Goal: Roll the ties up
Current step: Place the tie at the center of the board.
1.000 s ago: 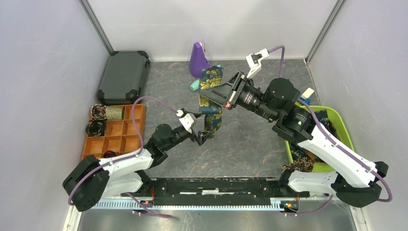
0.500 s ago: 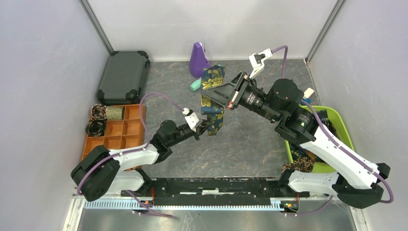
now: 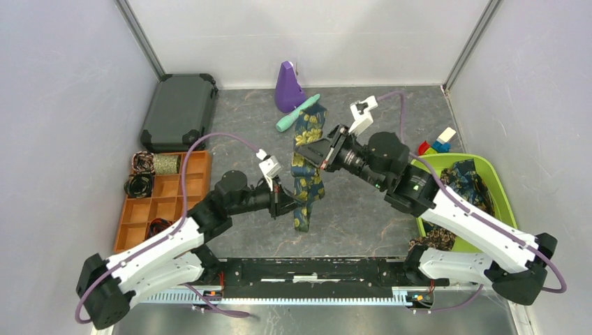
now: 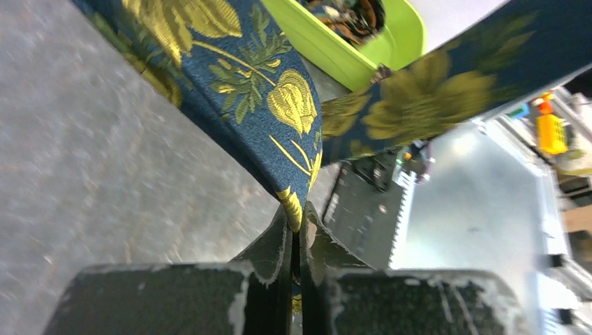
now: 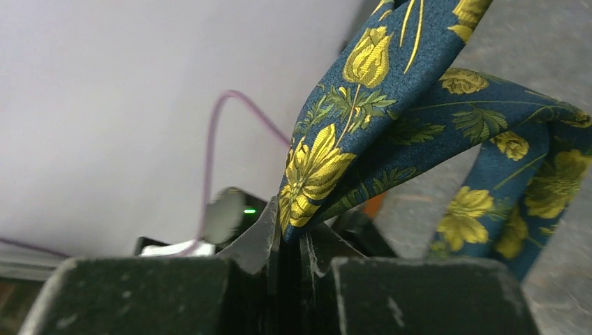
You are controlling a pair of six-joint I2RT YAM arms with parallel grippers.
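One of the ties [image 3: 307, 185], navy with yellow-gold flowers, hangs folded between both grippers above the middle of the table. My left gripper [image 3: 287, 202] is shut on its edge; in the left wrist view the cloth [image 4: 237, 91] runs up from the pinched fingertips [image 4: 299, 225]. From the right, my right gripper [image 3: 305, 151] is shut on the upper part, and its wrist view shows the tie [image 5: 363, 105] clamped at the gripper [image 5: 290, 234]. The tie's lower end droops toward the near edge. More ties lie in the green bin [image 3: 454, 158].
An orange compartment tray [image 3: 171, 188] at the left holds rolled ties [image 3: 143, 162]. A black case [image 3: 178, 112] lies behind it. A purple cone [image 3: 286, 87] and a teal cylinder [image 3: 297, 113] sit at the back. Toy blocks [image 3: 436, 143] lie behind the bin.
My left gripper has shut on the tie and pulled toward the near side. The right gripper has come down and nearer with the tie, which now hides less of the teal cylinder.
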